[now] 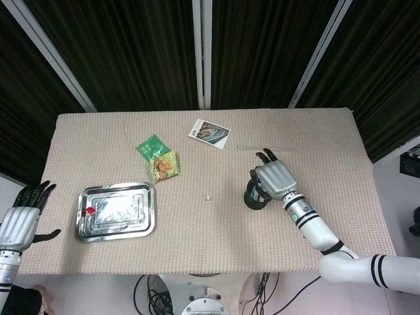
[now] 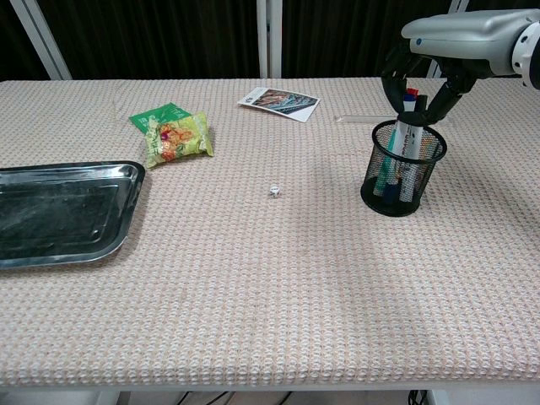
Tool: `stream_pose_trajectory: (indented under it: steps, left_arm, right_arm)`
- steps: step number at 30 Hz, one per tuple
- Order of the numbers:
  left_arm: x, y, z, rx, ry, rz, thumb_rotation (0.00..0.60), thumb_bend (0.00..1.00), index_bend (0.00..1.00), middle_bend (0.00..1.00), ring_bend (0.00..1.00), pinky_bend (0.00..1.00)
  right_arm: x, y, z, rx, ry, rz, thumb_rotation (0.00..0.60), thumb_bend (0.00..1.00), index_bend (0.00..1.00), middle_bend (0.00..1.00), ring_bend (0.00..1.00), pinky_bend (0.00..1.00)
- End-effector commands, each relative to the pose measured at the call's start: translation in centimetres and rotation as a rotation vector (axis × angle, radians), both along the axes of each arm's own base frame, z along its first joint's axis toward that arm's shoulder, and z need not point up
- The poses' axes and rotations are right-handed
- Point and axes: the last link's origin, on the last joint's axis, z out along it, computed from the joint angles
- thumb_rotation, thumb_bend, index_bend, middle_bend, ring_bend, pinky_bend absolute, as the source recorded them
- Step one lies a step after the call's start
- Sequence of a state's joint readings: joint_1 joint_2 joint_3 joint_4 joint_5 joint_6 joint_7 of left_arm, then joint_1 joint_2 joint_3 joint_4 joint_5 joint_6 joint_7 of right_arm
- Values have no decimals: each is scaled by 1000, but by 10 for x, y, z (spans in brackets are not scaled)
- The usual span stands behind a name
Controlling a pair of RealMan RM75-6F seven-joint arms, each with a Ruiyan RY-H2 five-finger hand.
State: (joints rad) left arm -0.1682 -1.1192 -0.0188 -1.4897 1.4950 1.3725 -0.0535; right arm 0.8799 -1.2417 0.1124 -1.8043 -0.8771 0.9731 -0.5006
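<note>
At the right of the frame the right hand [image 2: 426, 72] hangs over the black mesh pen holder [image 2: 403, 169], its fingers spread downward around the tops of the markers [image 2: 408, 126] standing in it; whether it pinches one I cannot tell. The markers look light, stiff and smooth, best taken near the cap. The cup seems light enough to tip.

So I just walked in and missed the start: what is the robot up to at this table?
The right hand hangs over a black mesh pen holder, its fingers down around the tops of the markers standing in it; whether it grips one is unclear. The left hand rests open off the table's left edge, holding nothing. A metal tray, snack packets and a card lie untouched.
</note>
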Motion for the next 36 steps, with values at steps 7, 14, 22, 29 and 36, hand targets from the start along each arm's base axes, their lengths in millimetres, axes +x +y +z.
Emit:
stream_pose_trajectory:
  steps: [7,14,22,29,36]
  left_arm:
    - [0,0,1,1,-2,0,600,95,56,0,0,20]
    - [2,0,3,9,-2,-5,600,94,56,0,0,20]
    - [4,0,4,8,0,-13,600,95,56,0,0,20]
    - [4,1,2,2,2,-15,600,95,56,0,0,20]
    - [2,3,-3,-15,-1,-8,600,94,56,0,0,20]
  right_arm:
    - [3,1,6,-16,-21,4,600,350,663,619,118,0]
    - [19,1,29,-65,-78,36,600,350,670,623,118,0]
    - [36,-3,76,-167,-123,61,600,350,686,636,131,0]
    - [19,-6,115,-265,-111,15,600,350,694,643,131,0]
    - [-28,-12,132,-310,-27,-93,600,350,700,649,131,0]
